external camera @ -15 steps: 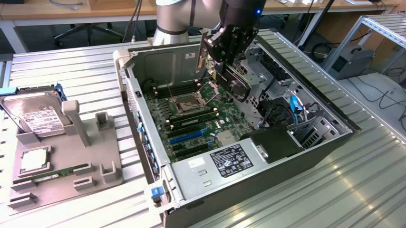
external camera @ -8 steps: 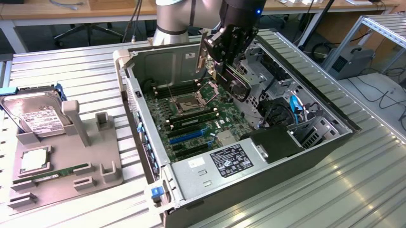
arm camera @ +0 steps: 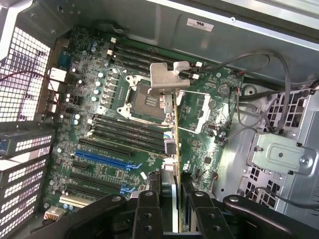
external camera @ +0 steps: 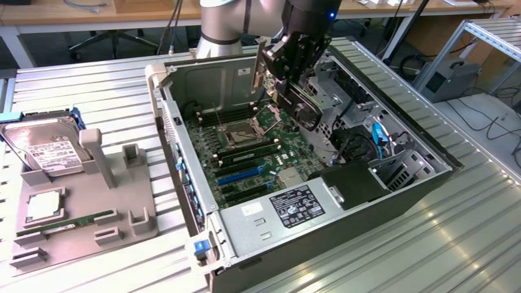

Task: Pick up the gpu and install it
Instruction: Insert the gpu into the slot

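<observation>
Above the motherboard [arm camera: 124, 144] | end effector [arm camera: 175, 211] clamped on the gpu [arm camera: 169, 80], card edge-down, clear of the board | imo line it up square over the blue slot [arm camera: 107, 162], no tilt

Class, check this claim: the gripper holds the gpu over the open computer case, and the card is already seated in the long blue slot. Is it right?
Not seated. The wrist view shows the gripper holding the gpu above the motherboard, with the long blue slot empty. The rest stands.
</observation>
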`<action>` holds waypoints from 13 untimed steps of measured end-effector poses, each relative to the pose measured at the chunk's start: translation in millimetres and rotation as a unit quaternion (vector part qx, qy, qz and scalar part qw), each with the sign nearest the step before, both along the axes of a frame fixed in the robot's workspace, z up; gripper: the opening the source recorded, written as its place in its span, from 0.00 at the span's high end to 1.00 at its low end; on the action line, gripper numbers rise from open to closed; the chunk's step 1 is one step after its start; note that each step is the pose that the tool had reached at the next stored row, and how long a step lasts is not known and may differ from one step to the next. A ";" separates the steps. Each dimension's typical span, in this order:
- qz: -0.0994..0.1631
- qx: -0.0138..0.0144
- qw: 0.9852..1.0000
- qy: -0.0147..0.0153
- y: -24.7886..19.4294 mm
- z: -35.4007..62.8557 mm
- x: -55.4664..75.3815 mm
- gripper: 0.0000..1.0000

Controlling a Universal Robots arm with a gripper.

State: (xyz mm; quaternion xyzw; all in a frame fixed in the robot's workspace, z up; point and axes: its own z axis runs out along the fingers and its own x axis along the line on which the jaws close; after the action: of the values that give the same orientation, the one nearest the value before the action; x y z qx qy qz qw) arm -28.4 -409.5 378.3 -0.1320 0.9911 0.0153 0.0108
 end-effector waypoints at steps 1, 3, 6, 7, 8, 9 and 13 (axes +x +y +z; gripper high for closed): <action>0.000 0.000 1.000 0.000 0.0 0.0 0.0 0.73; 0.002 0.000 1.000 0.000 0.0 0.0 0.0 0.73; 0.003 0.000 1.000 0.000 0.0 0.0 0.0 0.73; 0.004 0.000 1.000 0.000 0.0 0.0 0.0 0.73; 0.004 0.000 1.000 0.000 0.0 0.0 0.0 0.73; 0.005 0.000 1.000 0.000 0.0 0.0 0.0 0.73; 0.008 0.000 1.000 0.000 0.0 0.0 0.0 0.73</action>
State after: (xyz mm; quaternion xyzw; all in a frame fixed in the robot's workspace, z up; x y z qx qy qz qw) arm -28.4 -409.5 378.3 -0.1396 0.9900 0.0154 0.0107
